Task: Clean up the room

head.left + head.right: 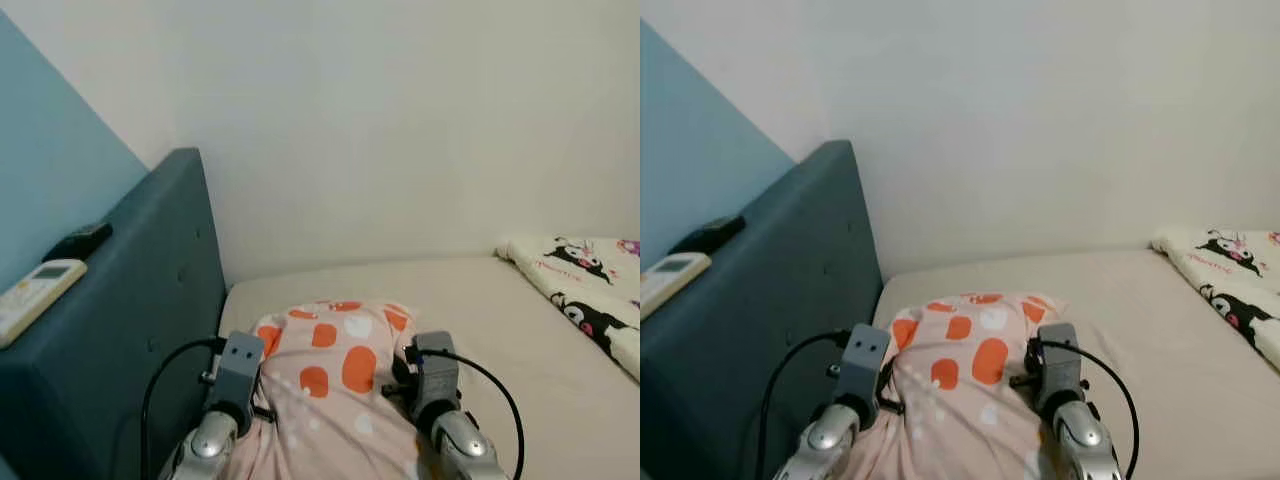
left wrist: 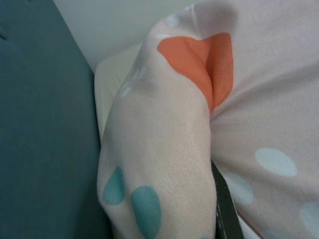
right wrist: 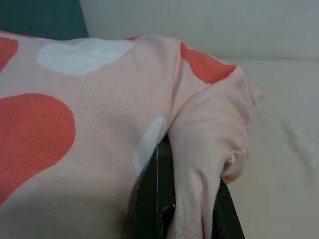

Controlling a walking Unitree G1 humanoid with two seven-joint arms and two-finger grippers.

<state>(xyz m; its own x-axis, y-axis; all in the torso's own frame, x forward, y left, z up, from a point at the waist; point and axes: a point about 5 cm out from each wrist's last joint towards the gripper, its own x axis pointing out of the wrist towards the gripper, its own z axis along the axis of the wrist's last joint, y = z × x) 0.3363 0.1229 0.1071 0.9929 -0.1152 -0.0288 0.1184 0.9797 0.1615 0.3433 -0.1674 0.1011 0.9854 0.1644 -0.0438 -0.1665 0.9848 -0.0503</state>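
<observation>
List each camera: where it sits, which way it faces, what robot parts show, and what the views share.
Left eye and right eye: on the head, looking forward and down at the bed, the headboard and both arms.
Left wrist: on the left arm, looking along the left gripper, which pinches the spotted pillow.
Right wrist: on the right arm, looking along the right gripper, which clamps a fold of the pillow.
Shared: every view shows the pillow.

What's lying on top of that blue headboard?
On the blue headboard lie a white remote and, farther back, a small black device. The ledge's near end is out of frame, so anything there cannot be seen.
</observation>
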